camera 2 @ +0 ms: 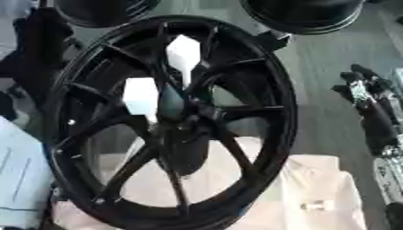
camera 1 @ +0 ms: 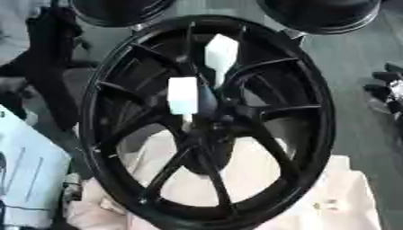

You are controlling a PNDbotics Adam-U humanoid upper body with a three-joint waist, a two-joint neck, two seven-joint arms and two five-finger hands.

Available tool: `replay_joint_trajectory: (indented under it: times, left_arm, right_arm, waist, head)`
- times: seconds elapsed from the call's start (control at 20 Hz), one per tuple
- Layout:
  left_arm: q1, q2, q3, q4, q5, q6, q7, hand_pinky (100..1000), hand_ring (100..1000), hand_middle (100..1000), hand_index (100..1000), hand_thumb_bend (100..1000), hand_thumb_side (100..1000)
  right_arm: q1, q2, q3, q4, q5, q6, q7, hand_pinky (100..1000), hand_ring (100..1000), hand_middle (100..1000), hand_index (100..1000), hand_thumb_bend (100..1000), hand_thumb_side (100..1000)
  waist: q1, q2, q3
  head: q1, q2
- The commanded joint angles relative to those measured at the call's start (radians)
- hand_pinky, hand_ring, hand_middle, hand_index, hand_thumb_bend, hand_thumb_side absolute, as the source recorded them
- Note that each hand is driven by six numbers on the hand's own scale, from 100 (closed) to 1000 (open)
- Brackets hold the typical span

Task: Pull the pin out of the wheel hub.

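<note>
A black spoked wheel (camera 1: 208, 121) filled most of both views, lying roughly flat, face up, its lower rim resting on a pale pinkish cloth (camera 1: 330, 197). Two white blocks sat near the hub (camera 1: 206, 117): the upper block (camera 1: 220, 53) stood above the centre on a spoke, and the lower block (camera 1: 182, 95) sat just left of the centre, touching the hub area. Whether either block was the pin, or only its head, could not be told; a small pale pin-like object lay apart from them on the cloth.

The right hand (camera 2: 370, 108) showed at the right edge, black with silver parts, fingers pointing forward and lying fairly straight and relaxed, holding nothing. It stood well apart from the wheel. The right eye view showed it from fingertips down to the forearm; the left eye view caught only the dark fingertips at its right edge. The left hand showed in neither view.

Two more dark wheels (camera 1: 319, 13) lay at the top edge, behind the main wheel. A light blue sheet (camera 1: 28, 175) lay at the lower left, just beside the rim, and the left eye view showed more of it. The floor (camera 1: 366, 45) at the right was grey. A dark shape stood at the upper left, too blurred to name.
</note>
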Motion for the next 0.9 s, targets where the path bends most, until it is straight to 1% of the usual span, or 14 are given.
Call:
replay_joint_trajectory:
  times: [0.05,0.3,0.6,0.8,0.9]
  left_arm:
    - [-0.009,0.018,0.007,-0.012,-0.001,0.0,-0.001,584,791,747,716,424,616]
    - [-0.01,0.019,0.006,-0.011,-0.001,0.0,-0.002,584,790,745,715,425,615]
    - [-0.036,0.043,0.009,-0.019,-0.004,-0.001,0.003,585,786,737,711,421,606]
    - [-0.068,0.115,-0.014,-0.039,-0.015,0.012,-0.021,586,787,738,711,414,583]
    - [-0.097,0.161,-0.04,-0.058,-0.037,0.028,-0.042,588,789,740,714,414,574]
  right_arm:
    - [-0.008,-0.026,-0.004,-0.009,0.005,0.0,-0.002,917,757,793,891,100,572]
    - [-0.009,-0.026,-0.004,-0.009,0.006,0.0,-0.001,917,756,793,890,100,573]
    - [-0.01,-0.029,-0.01,-0.009,0.007,0.0,-0.005,917,757,793,891,100,574]
    - [-0.01,-0.033,-0.015,-0.01,0.006,-0.002,-0.01,917,756,793,892,100,573]
    - [-0.007,-0.038,-0.018,-0.01,0.007,-0.003,-0.014,917,756,793,892,100,574]
  waist:
    - [-0.001,-0.012,0.0]
    - [-0.001,-0.011,-0.001]
    - [-0.004,-0.004,-0.001]
    - [-0.002,-0.004,-0.001]
    - [0.001,-0.004,0.003]
  head:
    - [0.001,-0.009]
    - [0.001,-0.006]
    - [-0.019,-0.007]
    - [-0.028,-0.005]
    - [-0.038,-0.005]
